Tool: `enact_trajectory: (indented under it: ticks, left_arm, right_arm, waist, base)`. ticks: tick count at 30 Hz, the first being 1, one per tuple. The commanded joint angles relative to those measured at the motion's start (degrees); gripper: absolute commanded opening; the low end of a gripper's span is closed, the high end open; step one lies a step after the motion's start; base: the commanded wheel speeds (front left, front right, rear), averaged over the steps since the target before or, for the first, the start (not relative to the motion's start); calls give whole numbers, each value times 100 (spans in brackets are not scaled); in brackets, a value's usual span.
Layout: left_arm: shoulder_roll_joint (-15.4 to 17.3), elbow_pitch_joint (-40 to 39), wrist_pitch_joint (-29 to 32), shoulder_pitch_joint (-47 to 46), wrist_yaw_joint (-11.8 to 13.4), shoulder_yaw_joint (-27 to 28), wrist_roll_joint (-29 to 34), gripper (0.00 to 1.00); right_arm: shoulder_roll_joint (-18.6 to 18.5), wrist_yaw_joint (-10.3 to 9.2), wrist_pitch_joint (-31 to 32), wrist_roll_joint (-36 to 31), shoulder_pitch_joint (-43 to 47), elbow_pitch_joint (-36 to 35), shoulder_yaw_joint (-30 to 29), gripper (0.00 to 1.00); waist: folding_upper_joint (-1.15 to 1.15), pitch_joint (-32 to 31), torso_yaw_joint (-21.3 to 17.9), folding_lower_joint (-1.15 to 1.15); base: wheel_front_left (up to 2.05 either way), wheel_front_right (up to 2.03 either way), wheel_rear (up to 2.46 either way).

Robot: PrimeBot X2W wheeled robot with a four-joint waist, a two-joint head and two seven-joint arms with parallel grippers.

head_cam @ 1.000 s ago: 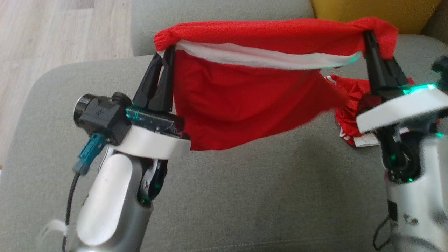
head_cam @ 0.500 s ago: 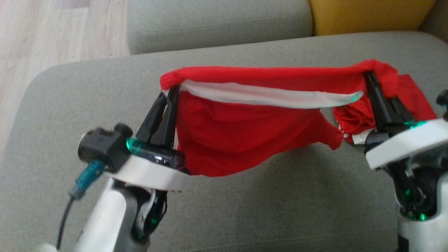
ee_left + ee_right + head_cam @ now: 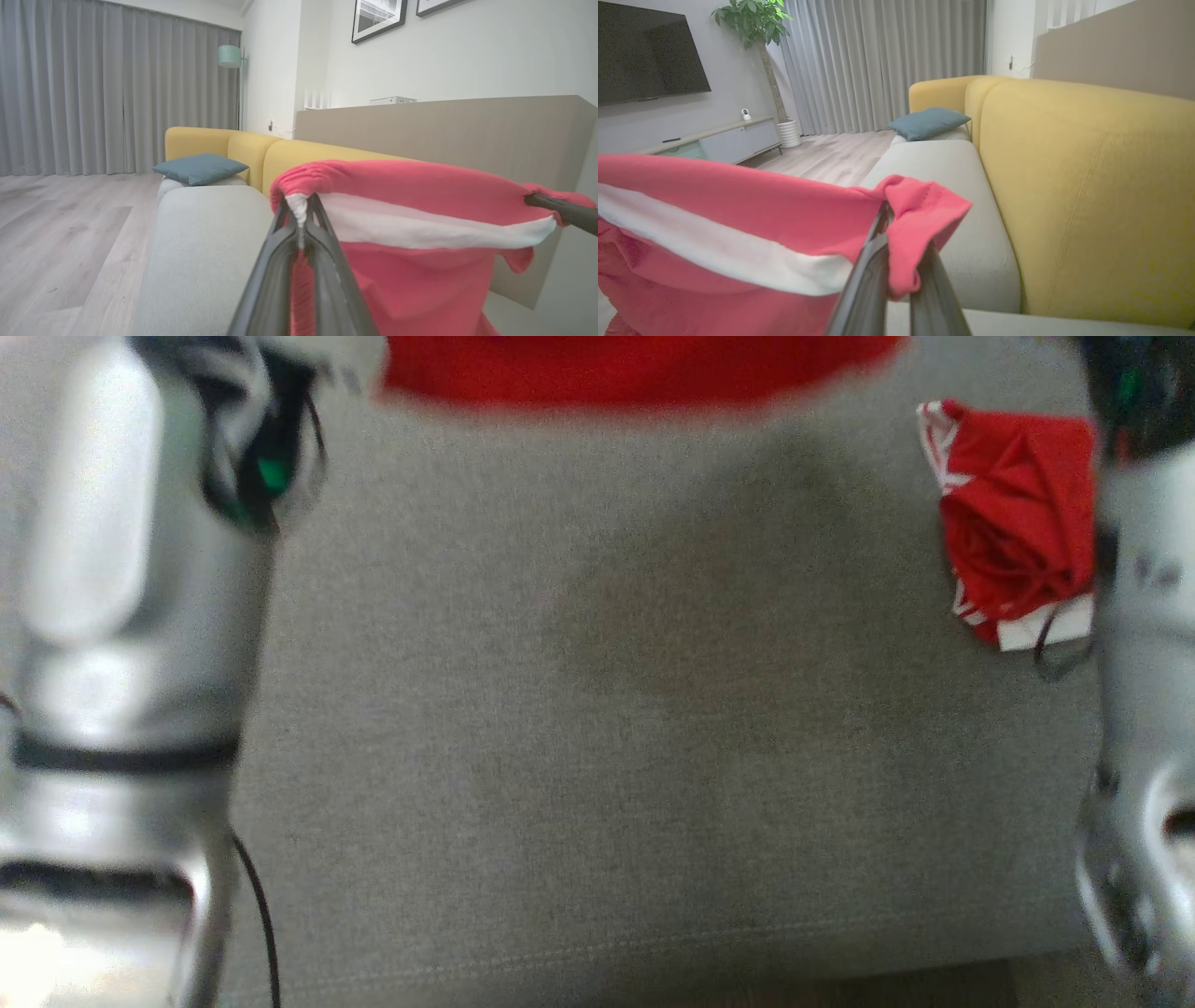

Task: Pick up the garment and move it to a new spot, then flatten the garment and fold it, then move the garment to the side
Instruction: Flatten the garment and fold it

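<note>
Your left fingers (image 3: pixel 289 217) pinch red garment (image 3: pixel 420 186) white-banded edge, right fingers (image 3: pixel 878 233) opposite corner. Head camera tilted down since earlier; second red garment (image 3: pixel 1013 532) lies crumpled on sofa seat (image 3: pixel 653 728).

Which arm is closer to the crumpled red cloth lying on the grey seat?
Right. The right arm stands right beside the crumpled red cloth; the left arm is far across the seat, on the opposite side.

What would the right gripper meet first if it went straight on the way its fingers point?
Past the red garment it clamps, the right gripper would probably meet the grey seat cushion, short of the blue pillow; depth is unclear.
</note>
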Motion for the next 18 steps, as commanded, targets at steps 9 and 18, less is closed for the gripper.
enact_trajectory:
  ticks: [9,18]
  left_arm:
    - [135,1808,-1068,-2338,-15,438,85,0]
    - [-136,2519,-1292,-1685,-173,162,70,0]
  right_arm:
    - [184,37,-2027,-296,-2331,2112,-141,0]
    - [321,37,-2630,285,-1892,3894,217,0]
  waist:
    - [0,1013,16,-1]
    - [0,1388,147,-1]
  base:
    - [0,0,0]
    - [0,0,0]
